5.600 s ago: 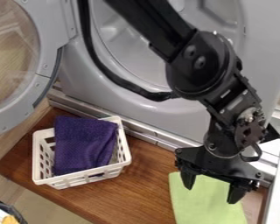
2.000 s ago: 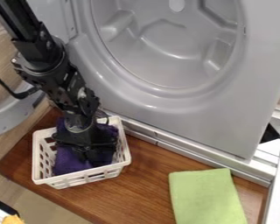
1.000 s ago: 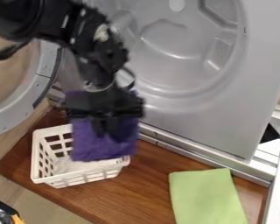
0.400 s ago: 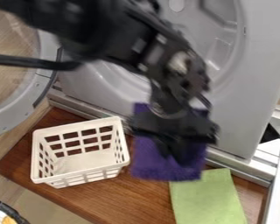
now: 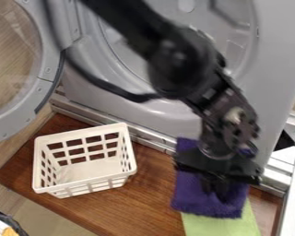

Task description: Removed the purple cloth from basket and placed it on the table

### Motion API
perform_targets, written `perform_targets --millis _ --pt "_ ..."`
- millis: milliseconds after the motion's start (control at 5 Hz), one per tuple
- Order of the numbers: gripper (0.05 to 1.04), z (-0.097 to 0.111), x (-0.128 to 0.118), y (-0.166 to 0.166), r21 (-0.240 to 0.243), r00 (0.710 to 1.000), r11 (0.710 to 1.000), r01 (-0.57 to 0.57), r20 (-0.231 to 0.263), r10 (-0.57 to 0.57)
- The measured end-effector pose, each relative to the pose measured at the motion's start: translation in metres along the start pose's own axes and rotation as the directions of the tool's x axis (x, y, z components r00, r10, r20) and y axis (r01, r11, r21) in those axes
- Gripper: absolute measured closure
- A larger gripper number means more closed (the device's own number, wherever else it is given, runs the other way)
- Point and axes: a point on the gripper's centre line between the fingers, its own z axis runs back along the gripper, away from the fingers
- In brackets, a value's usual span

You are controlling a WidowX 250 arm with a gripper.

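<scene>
The gripper (image 5: 216, 190) hangs over the right part of the wooden table (image 5: 147, 203), shut on the purple cloth (image 5: 199, 203). The cloth hangs from it on both sides, in front of the upper part of the green cloth. Whether the purple cloth touches what is below it, I cannot tell. At the left stands the white basket (image 5: 88, 169), upright and with nothing inside.
A green cloth (image 5: 221, 226) lies flat at the table's right front. Behind the table rises a grey machine front (image 5: 156, 117) with a round opening; its round door (image 5: 48, 73) stands open at the left. A metal rail runs along the table's back edge.
The gripper went down into the basket, closed on the purple cloth and lifted it out. It has since carried the cloth right, over the green cloth. The basket is now empty.
</scene>
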Motion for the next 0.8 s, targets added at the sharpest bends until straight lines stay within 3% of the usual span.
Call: perform_targets --millis 200,400,600,800 --pt "0.994 -0.026 -0.006 -0.007 -0.01 0.999 1.0 0.0 -0.046 -0.001" --pt "0.973 -0.046 -0.005 -0.011 -0.003 0.998 1.0 -0.004 -0.059 0.004" --pt "0.793 -0.044 -0.007 -0.015 0.091 0.998 0.996 -0.019 -0.051 0.024" --pt "0.501 -0.041 -0.014 -0.013 0.155 0.998 0.987 -0.035 -0.045 0.042"
